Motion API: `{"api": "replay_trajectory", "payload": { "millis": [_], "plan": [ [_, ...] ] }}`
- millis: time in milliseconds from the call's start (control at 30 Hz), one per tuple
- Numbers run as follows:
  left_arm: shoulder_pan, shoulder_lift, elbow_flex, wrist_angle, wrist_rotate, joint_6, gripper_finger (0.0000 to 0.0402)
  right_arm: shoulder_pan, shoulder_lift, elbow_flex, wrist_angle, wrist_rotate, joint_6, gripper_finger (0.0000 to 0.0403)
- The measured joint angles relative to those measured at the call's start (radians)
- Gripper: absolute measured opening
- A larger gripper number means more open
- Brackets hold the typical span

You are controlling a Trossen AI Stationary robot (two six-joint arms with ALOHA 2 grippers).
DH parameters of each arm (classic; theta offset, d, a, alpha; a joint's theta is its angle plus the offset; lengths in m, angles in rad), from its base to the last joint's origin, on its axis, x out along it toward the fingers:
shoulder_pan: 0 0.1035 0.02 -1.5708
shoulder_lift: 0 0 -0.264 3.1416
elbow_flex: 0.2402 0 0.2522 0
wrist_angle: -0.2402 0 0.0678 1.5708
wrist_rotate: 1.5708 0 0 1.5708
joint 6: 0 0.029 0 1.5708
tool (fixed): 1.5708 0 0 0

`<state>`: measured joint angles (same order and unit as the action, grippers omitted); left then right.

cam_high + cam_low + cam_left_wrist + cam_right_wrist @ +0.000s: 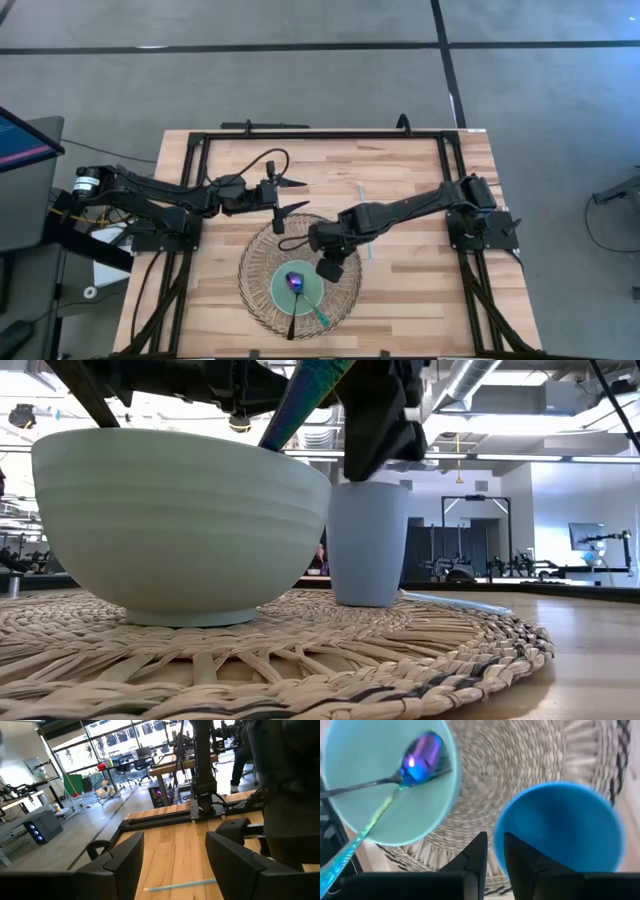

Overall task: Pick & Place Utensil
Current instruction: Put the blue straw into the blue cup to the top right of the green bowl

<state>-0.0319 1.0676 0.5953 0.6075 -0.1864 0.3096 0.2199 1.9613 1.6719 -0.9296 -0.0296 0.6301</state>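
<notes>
the woven mat lies on the table and carries the bowl and the blue cup, so both receptacles sit inside the reach of either arm. two utensils already rest in the bowl: a spoon with an iridescent purple head and a teal iridescent handle, and a second utensil with a dark handle. both handles lean over the rim, which leaves them free to be gripped. a pale straw lies on the bare table behind the mat.

the right tool hangs just above the cup's near rim. its fingers are nearly pressed together with a narrow gap, and they grip nothing visible. this position suggests either a finished drop or a set-up for the cup.

the left tool waits at the mat's far edge, fingers spread and empty, clear of the right arm's work zone.
</notes>
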Motion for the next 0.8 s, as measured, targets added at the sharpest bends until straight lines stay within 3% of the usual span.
{"api": "replay_trajectory", "payload": {
  "millis": [200,433,633,800],
  "plan": [
    [0.0,0.0,0.0,0.0,0.0,0.0,0.0214,-0.002,-0.001,0.079,-0.056,0.002,-0.064,0.0057],
    [0.0,0.0,0.0,0.0,0.0,0.0,0.0214,-0.011,-0.001,0.212,-0.282,0.008,-0.11,0.0057],
    [0.0,0.0,0.0,0.0,0.0,0.0,0.0214,0.003,-0.001,0.303,-0.446,0.109,-0.133,0.0057],
    [0.0,0.0,0.0,0.0,0.0,0.0,0.0214,0.016,-0.004,0.326,-0.513,0.11,-0.135,0.0056]
  ]
}}
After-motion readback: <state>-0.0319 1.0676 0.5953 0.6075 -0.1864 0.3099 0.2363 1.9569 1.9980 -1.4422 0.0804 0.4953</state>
